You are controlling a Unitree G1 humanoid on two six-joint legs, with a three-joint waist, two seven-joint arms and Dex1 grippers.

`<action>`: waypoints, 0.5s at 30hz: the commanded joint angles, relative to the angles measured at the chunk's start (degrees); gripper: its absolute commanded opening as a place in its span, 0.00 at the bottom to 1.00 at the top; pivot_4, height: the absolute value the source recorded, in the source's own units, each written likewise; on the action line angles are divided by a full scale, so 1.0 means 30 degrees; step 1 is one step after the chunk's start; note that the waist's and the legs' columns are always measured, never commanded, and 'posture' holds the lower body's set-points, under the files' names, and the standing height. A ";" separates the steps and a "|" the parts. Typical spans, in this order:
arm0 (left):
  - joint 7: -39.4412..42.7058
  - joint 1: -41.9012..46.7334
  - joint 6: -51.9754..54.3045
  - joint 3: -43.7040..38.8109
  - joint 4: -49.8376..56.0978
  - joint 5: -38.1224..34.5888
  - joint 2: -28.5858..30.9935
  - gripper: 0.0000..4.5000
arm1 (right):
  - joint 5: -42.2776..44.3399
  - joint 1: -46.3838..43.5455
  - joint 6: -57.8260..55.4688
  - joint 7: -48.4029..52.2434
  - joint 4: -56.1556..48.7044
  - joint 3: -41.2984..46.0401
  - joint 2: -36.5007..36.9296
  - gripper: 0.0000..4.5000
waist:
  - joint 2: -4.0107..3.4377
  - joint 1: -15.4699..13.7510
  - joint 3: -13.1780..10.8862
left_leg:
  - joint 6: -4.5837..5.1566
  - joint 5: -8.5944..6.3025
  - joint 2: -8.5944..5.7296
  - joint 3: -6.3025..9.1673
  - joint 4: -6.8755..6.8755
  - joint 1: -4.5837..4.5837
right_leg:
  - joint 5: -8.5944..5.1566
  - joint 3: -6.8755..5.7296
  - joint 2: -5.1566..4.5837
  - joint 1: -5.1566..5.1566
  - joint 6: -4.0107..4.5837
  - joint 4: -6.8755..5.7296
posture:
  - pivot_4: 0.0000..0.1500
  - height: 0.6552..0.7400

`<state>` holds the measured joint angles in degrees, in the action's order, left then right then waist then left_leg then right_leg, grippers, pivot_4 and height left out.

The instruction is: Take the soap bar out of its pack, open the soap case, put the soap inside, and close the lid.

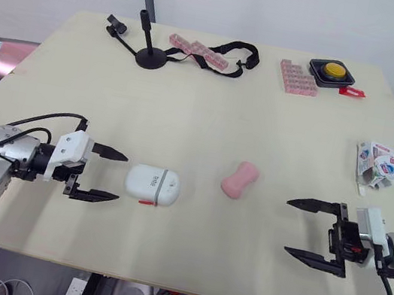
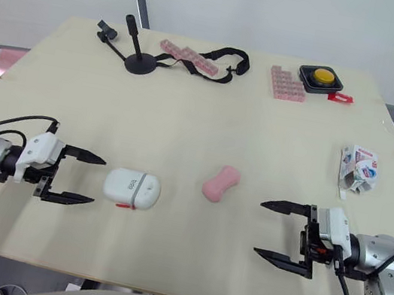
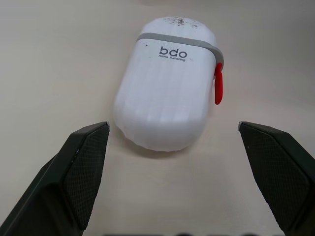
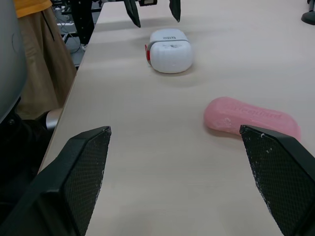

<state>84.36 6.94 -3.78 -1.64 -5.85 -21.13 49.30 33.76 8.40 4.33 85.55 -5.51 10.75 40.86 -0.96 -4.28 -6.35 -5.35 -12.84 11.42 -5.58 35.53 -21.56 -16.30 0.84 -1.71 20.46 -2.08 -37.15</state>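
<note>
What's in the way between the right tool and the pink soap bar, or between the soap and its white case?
Nothing visible. Only bare table lies between the open right tool and the soap bar, and between the soap bar and the closed soap case. The pack lies off to the robot's right.

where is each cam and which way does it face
Left and right eye: on the head, facing forward-down over the beige tabletop; left gripper and right gripper show, both open.
Left wrist: along its black fingers at the closed white plastic soap case.
Right wrist: along its fingers at the pink waisted soap bar.
Shared: the case, in all four.
</note>
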 commanded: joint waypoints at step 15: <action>0.0380 0.3595 -0.2158 0.3198 -0.2137 0.2423 -0.1732 1.00 | -0.0033 -0.0308 0.0064 -0.0401 -0.0101 0.0078 0.0161 0.99 | 0.0000 -0.0078 0.0000 | 0.0008 0.0006 -0.0008 -0.0001 0.0027 -0.0021 | -0.0001 -0.0002 -0.0009 0.0009 0.0002 -0.0030 | 1.00 1.00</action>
<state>85.05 16.91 -8.87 7.95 -12.16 -13.96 44.14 32.97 7.47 4.31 84.41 -5.03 9.97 40.86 -0.96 -4.51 -6.35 -5.32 -12.83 11.40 -5.58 35.61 -21.62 -16.30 0.83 -1.74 20.49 -2.07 -37.24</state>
